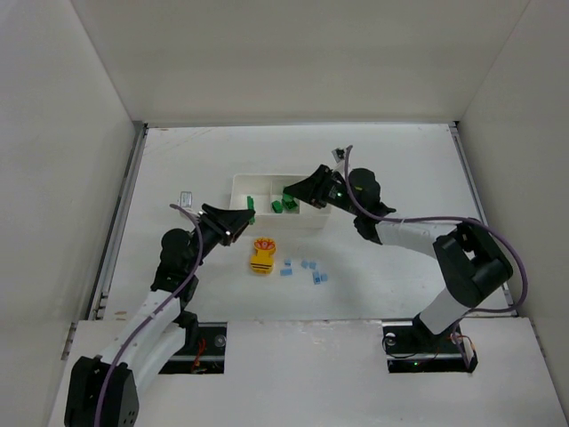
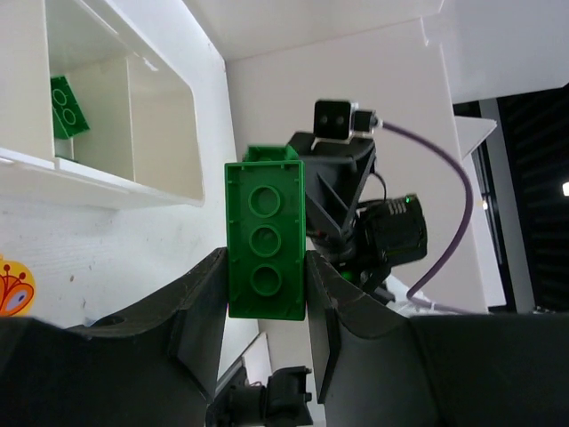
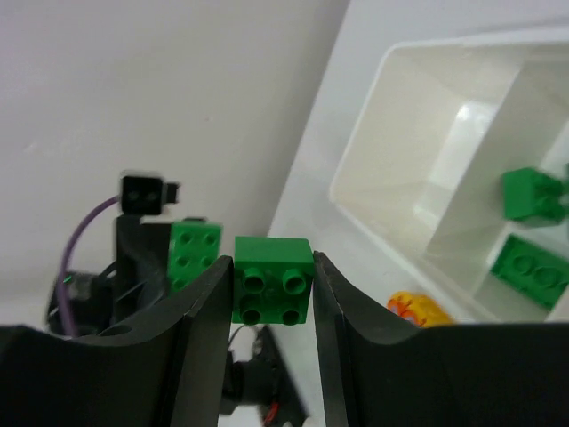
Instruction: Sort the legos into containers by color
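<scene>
My left gripper (image 2: 265, 289) is shut on a long green brick (image 2: 265, 236) and holds it just off the near left side of the white three-compartment tray (image 1: 313, 221). My right gripper (image 3: 272, 289) is shut on a square green brick (image 3: 272, 278) above the tray's middle. In the top view the left gripper (image 1: 248, 217) and the right gripper (image 1: 287, 191) face each other across the tray. Green bricks (image 1: 278, 206) lie in the tray; they also show in the right wrist view (image 3: 532, 194). A yellow-orange brick (image 1: 262, 256) and several light blue bricks (image 1: 307, 265) lie on the table in front of the tray.
White walls enclose the table on the left, back and right. The tray's wall (image 2: 133, 191) stands close to the left of my left fingers. A small white part of my left wrist camera shows left of the tray.
</scene>
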Available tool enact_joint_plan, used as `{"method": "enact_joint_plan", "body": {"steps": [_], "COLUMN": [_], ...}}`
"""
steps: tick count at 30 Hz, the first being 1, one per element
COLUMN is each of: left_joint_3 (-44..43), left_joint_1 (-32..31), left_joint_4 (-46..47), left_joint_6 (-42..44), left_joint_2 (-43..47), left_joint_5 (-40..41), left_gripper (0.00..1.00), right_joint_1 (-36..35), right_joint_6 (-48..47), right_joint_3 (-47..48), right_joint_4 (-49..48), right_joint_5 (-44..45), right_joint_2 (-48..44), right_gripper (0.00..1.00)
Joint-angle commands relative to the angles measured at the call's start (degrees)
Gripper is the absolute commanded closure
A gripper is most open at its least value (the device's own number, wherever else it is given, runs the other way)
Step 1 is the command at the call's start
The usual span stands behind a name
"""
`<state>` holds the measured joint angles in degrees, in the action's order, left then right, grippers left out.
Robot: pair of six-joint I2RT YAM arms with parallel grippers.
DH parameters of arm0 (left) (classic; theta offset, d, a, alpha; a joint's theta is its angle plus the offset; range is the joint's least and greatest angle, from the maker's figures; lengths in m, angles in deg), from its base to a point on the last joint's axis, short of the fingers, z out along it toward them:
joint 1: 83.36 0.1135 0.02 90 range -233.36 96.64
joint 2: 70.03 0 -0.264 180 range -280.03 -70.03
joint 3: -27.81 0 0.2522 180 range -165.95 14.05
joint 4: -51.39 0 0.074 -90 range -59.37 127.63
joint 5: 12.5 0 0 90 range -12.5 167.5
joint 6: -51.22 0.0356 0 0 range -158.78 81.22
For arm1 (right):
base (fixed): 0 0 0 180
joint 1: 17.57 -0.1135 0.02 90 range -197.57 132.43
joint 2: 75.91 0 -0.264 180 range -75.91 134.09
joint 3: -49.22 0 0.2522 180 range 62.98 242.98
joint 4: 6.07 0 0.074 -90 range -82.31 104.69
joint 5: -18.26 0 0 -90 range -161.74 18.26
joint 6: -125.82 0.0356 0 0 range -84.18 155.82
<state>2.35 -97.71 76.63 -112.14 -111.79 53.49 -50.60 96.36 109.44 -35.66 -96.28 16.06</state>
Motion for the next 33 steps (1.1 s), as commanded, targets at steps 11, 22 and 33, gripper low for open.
{"method": "enact_joint_plan", "body": {"steps": [11,22,33], "left_joint_3": [-10.18,-16.15,-29.5], "left_joint_1": [-2.3,-7.13,-15.04], "left_joint_4": [-1.21,-1.56,-11.3], "left_joint_6": [11.04,17.19,29.58], "left_joint_2": [-8.07,-18.88,-32.85], "left_joint_5": [2.74,7.57,21.0], "left_gripper": [0.86,0.86,0.84], "right_joint_1": [-2.77,-2.86,-1.81], "right_joint_6": [-26.16,-24.85,-20.19], "right_joint_3": [19.54,23.34,2.34], "right_joint_4": [29.9,30.26,22.17], "right_joint_5": [21.54,20.93,24.62], "right_joint_2": [8.04,10.53,-8.71], "right_gripper": [0.65,0.34,0.32]}}
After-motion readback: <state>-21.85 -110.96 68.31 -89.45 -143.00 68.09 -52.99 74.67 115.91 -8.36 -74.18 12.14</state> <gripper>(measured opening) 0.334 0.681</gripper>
